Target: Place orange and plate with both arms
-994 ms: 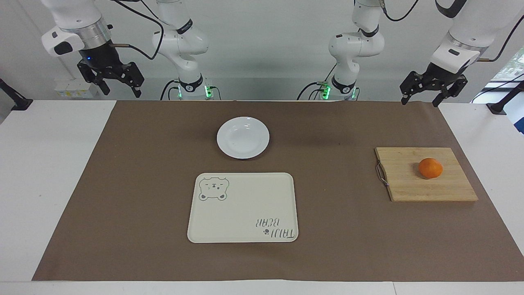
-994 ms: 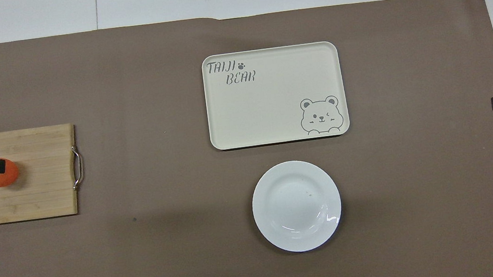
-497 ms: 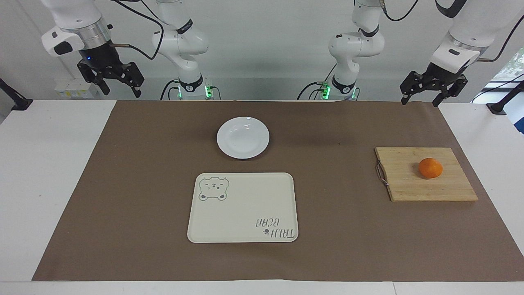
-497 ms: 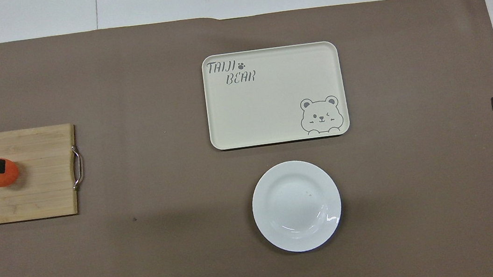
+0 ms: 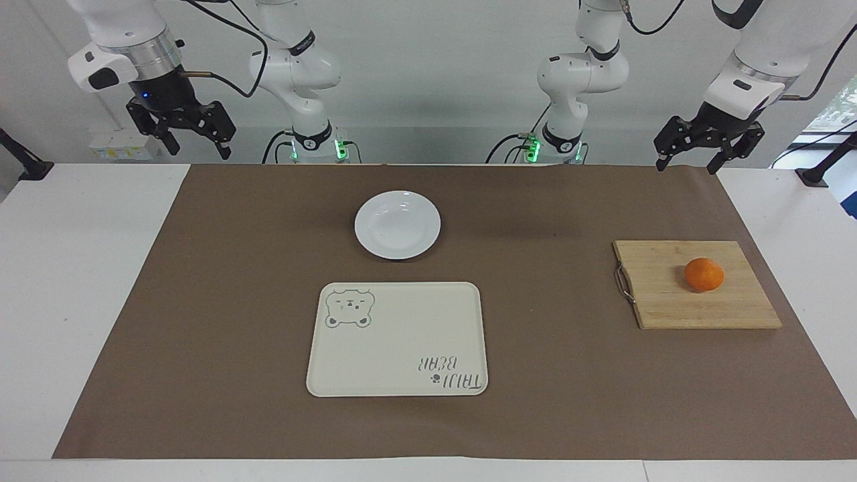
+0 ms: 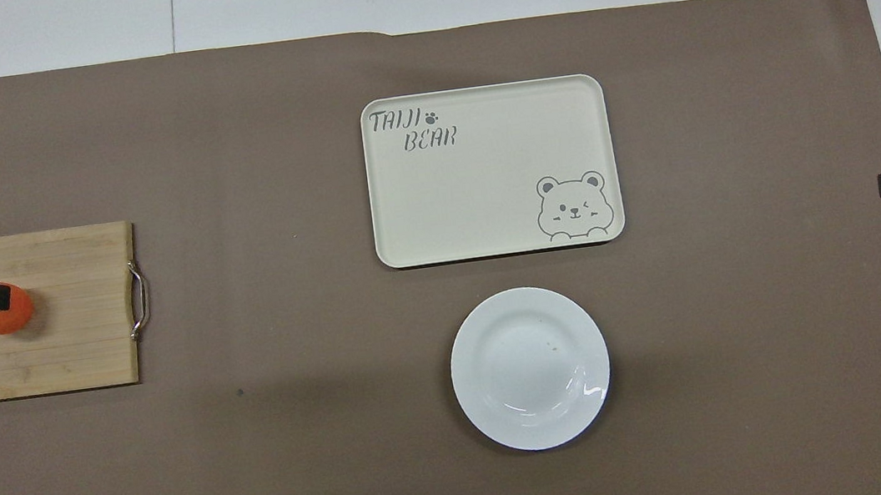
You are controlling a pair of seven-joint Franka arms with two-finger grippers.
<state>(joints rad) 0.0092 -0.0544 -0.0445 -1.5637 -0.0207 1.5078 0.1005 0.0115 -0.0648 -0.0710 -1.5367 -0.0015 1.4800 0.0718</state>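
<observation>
The facing camera looks down across the table (image 5: 80,281) at both robots; the overhead camera looks steeply down; both share the brown mat (image 5: 234,281).

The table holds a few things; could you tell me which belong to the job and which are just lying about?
For the job:
- orange, on the cutting board
- plate, bare
- left gripper and right gripper, both open, raised, empty

Lying about:
- cutting board
- bear tray
- brown mat
</observation>
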